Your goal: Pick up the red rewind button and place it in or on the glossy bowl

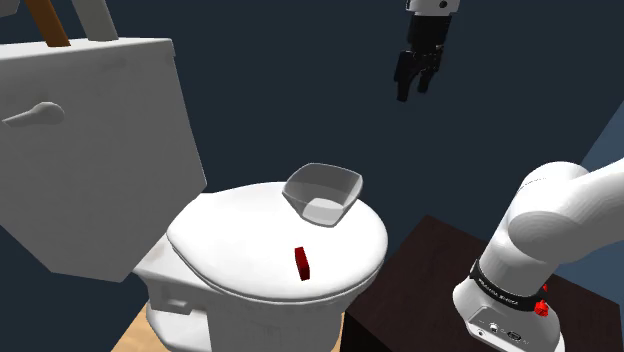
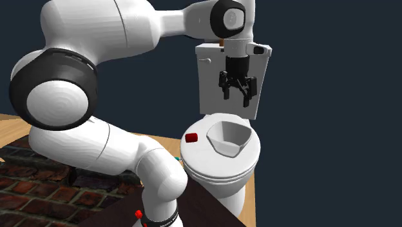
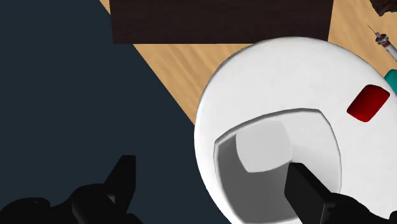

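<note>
A small red button (image 1: 301,263) stands on the white closed toilet lid (image 1: 230,240), near its front edge. Behind it on the same lid sits a pale glossy bowl (image 1: 323,194) with nothing in it. My black gripper (image 1: 413,88) hangs open high above the bowl, well apart from both things. In the second exterior view the gripper (image 2: 238,95) hovers in front of the tank, over the bowl (image 2: 229,139), and the button (image 2: 191,137) lies beside the bowl. The wrist view looks down past spread fingers (image 3: 310,191) at the bowl (image 3: 273,162) and the button (image 3: 368,103).
A white toilet tank (image 1: 90,150) with a flush handle (image 1: 35,115) rises behind the lid. My dark stand (image 1: 420,280) is close beside the toilet. On the wooden floor (image 3: 184,70) lie a thin syringe-like item (image 3: 383,43) and a teal object (image 3: 391,79).
</note>
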Action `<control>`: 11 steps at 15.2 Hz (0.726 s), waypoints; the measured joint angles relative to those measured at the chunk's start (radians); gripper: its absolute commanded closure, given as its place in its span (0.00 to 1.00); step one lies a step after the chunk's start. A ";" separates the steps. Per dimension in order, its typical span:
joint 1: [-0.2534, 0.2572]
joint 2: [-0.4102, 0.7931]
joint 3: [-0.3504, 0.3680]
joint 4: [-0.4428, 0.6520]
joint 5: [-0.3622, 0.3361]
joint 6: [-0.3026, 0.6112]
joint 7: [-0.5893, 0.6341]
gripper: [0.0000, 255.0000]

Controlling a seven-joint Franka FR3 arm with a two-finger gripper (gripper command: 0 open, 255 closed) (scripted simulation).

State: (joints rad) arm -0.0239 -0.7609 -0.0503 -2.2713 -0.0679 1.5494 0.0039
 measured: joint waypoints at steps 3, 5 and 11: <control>0.014 0.008 0.010 -0.025 0.008 0.031 -0.006 0.00; 0.036 0.026 0.023 -0.057 0.018 0.078 -0.015 0.00; 0.108 0.111 0.075 -0.137 0.055 0.234 -0.045 0.00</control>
State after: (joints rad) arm 0.0841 -0.6503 0.0242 -2.4078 -0.0126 1.7837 -0.0411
